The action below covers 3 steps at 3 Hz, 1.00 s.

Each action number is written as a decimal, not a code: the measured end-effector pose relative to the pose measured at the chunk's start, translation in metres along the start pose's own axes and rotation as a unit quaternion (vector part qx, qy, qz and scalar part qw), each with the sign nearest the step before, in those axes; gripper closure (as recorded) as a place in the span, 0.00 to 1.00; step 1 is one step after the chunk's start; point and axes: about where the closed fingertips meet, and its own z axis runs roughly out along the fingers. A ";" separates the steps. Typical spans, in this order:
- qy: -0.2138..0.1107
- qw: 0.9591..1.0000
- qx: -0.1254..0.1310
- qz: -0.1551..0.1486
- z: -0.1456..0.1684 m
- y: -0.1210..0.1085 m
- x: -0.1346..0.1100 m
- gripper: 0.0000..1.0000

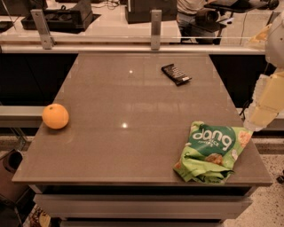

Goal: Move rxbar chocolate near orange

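So the robot's pale arm (270, 95) is coming in from the right side and the gripper (253, 123) is hanging at the right edge of the tabletop (124, 150), just over the top right corner of a green "dang" snack bag (210, 151). From where I'm standing I honestly can't tell if the gripper is open or closed, or if it's touching the bag at all.

The bag is lying crumpled at the near right corner of the tabletop, with its lettering reading right way up from my spot.

The rxbar chocolate (176, 74) is lying flat on the far side of the tabletop, a bit right of center, turned at an angle. It's a black wrapper with some white print on it. It's sitting well apart from both the gripper and the bag, with nothing touching it.

The orange (55, 116) is sitting way over by the left edge, about halfway back, so it's well apart from the bar, pretty much across the tabletop from it.

Behind the far edge a metal rail (133, 42) with two upright brackets is running across, and beyond it someone (191, 12) is sitting at a desk.
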 end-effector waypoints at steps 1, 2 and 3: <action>0.000 1.000 0.000 0.000 0.000 0.000 0.000 0.00; -0.005 1.000 0.010 0.003 0.000 -0.007 -0.004 0.00; -0.020 0.999 0.032 0.034 0.008 -0.026 -0.008 0.00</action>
